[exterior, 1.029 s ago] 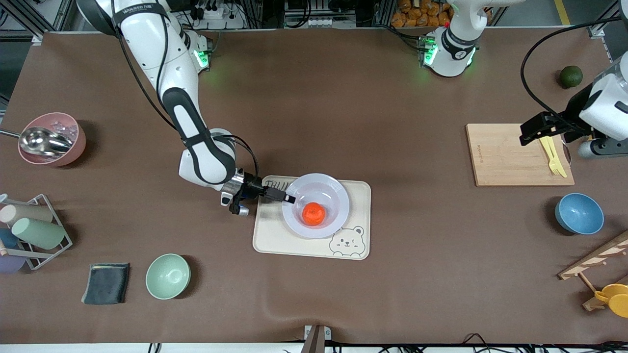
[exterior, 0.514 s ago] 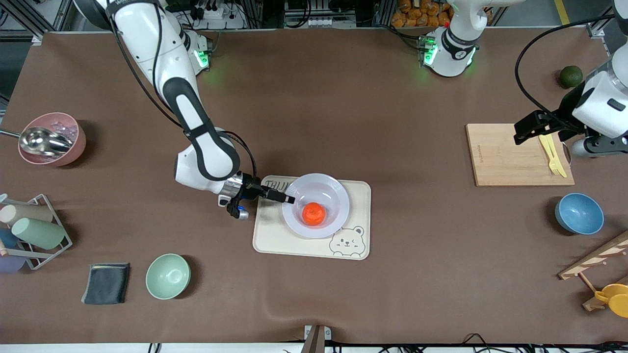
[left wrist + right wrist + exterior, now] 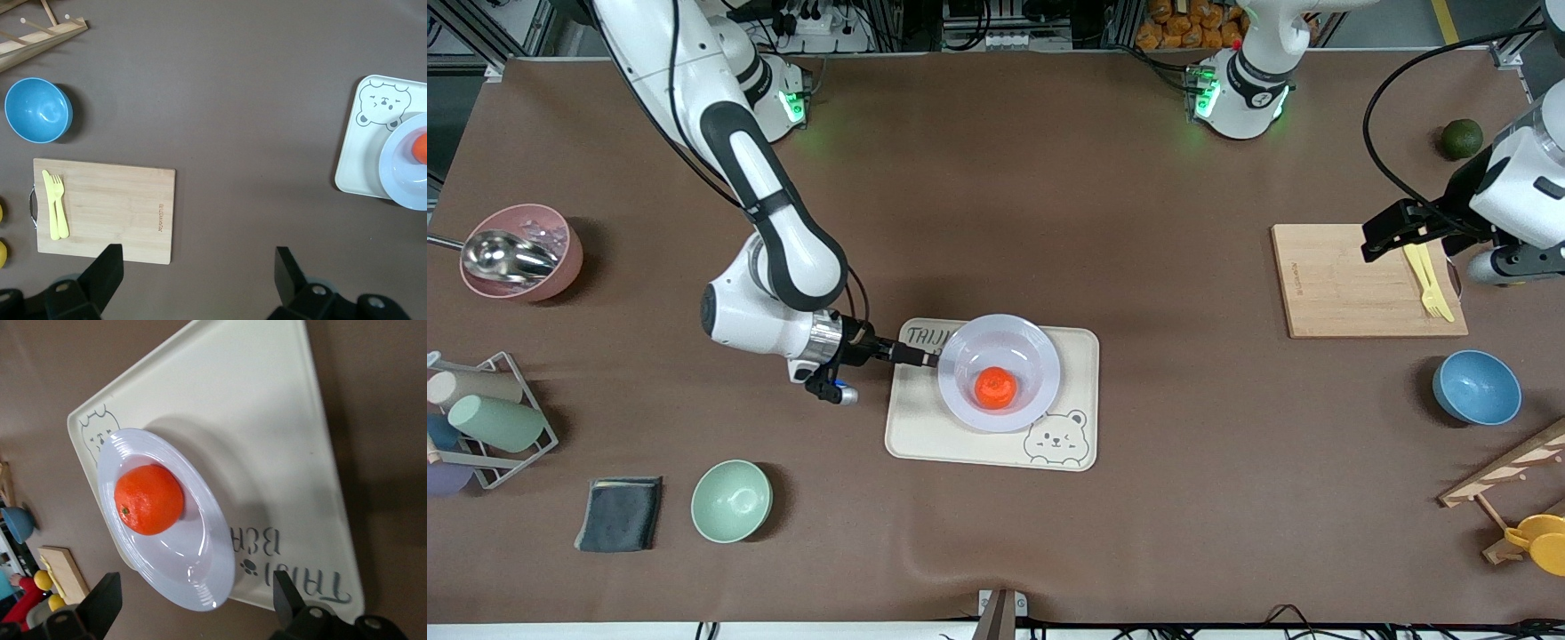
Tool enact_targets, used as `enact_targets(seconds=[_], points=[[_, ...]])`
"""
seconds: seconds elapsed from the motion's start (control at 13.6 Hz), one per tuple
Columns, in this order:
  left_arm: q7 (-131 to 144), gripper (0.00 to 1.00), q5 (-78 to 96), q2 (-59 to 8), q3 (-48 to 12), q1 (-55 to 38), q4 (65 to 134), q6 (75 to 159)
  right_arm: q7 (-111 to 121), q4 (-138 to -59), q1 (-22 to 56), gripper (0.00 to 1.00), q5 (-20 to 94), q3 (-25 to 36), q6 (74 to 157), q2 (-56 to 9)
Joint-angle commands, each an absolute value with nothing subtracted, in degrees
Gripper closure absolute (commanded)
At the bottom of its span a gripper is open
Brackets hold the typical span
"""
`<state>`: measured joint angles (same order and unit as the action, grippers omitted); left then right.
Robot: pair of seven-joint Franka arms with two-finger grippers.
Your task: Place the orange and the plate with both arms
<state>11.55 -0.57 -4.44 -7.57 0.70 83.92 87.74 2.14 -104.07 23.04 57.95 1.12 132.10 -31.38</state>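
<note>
The small bright red-orange orange (image 3: pixel 996 388) sat right in the middle of the round pale lavender-white plate (image 3: pixel 1028 343), and that plate was resting on the cream rectangular bear-print tray (image 3: pixel 921 428) on the brown counter (image 3: pixel 1049 222). The right gripper (image 3: pixel 927 359) was raised, just beside the plate's rim on the side toward the right arm's end of the counter, over the tray's edge. Its fingers (image 3: pixel 103 605) were spread apart with nothing between them, and the plate rim sat in front of them; no fingertip was touching the rim.

The left gripper (image 3: pixel 1376 242) hung over the wooden cutting board (image 3: pixel 1343 284), well apart from the plate, fingers (image 3: pixel 107 273) wide open and empty too. A yellow plastic fork and knife (image 3: pixel 1428 283) lay on the board, with the arm covering part of them in the front view. In the left wrist view the plate was cut off at the picture's edge, so only a sliver of orange showed.
</note>
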Motion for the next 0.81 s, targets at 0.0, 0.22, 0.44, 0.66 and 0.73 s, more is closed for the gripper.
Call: enact_targets(seconds=[0.0, 0.22, 0.44, 0.66, 0.73], points=[[11.51, 0.0, 0.0, -3.25, -7.21, 1.14, 84.02, 87.89, -2.89, -104.94, 19.96, 0.0, 46.97, 2.54, 124.83, -26.03], [11.69, 0.0, -3.25, -2.99, -7.65, 1.14, 83.94, 87.54, -2.81, -101.79, 18.37, 0.0, 37.3, 7.02, 113.77, -24.17], [11.51, 0.0, -2.55, -2.81, -7.65, 1.23, 83.94, 87.45, -2.64, -96.7, 18.37, 0.0, 30.78, 12.99, 102.51, -23.73], [11.51, 0.0, -2.46, -2.72, -7.65, 1.14, 83.41, 86.75, -0.8, -91.86, 16.1, 0.0, 21.9, 15.38, 96.61, -24.17], [11.51, 0.0, -2.55, -2.81, -7.65, 1.14, 83.32, 86.75, 1.47, -89.84, 13.56, 0.0, 21.36, 15.12, 95.11, -24.43]])
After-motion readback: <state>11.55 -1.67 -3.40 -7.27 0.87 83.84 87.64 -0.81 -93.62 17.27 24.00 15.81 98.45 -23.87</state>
